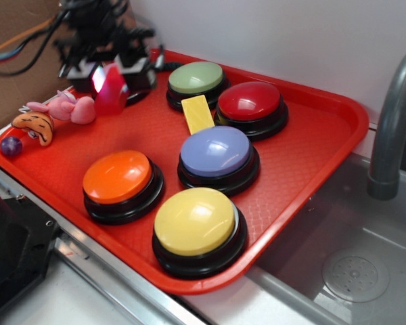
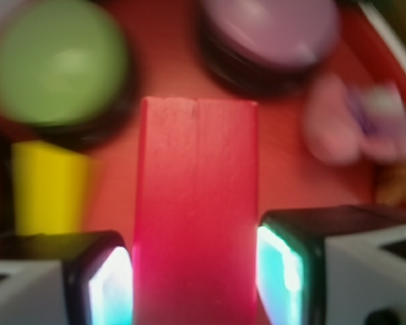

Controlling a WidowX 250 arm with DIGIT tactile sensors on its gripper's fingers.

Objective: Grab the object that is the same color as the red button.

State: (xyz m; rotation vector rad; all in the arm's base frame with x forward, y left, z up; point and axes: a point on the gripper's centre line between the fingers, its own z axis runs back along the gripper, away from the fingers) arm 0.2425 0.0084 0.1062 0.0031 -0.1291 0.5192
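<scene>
Six buttons (image 1: 250,101), two blocks (image 1: 198,113), one tray (image 1: 311,152).

no readable text, labels (or numbers) anywhere

This looks like a robot test bench built as a toy kitchen: a grey faucet (image 1: 392,128) arches over a plastic sink (image 1: 345,257) with a moulded drain, a plain white wall (image 1: 271,34) stands behind, and brown cardboard (image 1: 17,61) with loose cables (image 1: 20,51) sits at the left.

Block (image 2: 196,210) between the tool's (image 1: 111,76) fingers, above the tray (image 1: 311,156), flat block (image 1: 198,113) right of tool, toys (image 1: 61,112) left.
</scene>
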